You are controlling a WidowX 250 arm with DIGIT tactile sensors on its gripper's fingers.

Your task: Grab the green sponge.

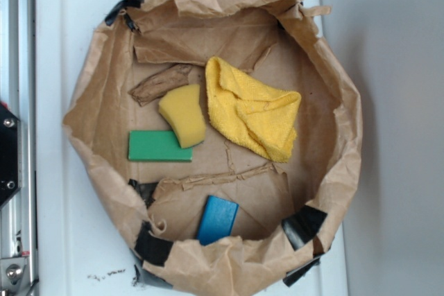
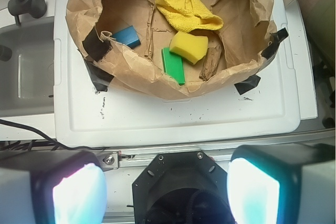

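Your hand (image 2: pixel 167 182) hangs released, its two pads wide apart, well back from the crumpled brown paper bag (image 2: pixel 131 72) on the white surface (image 2: pixel 157 119). The flat bright-green rectangular sponge (image 2: pixel 173 65) lies inside, touching the thick curved yellow sponge (image 2: pixel 189 45).

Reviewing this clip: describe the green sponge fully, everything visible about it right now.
The flat bright-green rectangular sponge is a plain block with sharp edges and no visible markings or damage. It lies flat on the floor of the crumpled brown paper bag, left of centre in the exterior view. The thick curved yellow sponge overlaps its upper right corner and appears to rest on it. Nothing grips it; the claw is open, well outside the bag.
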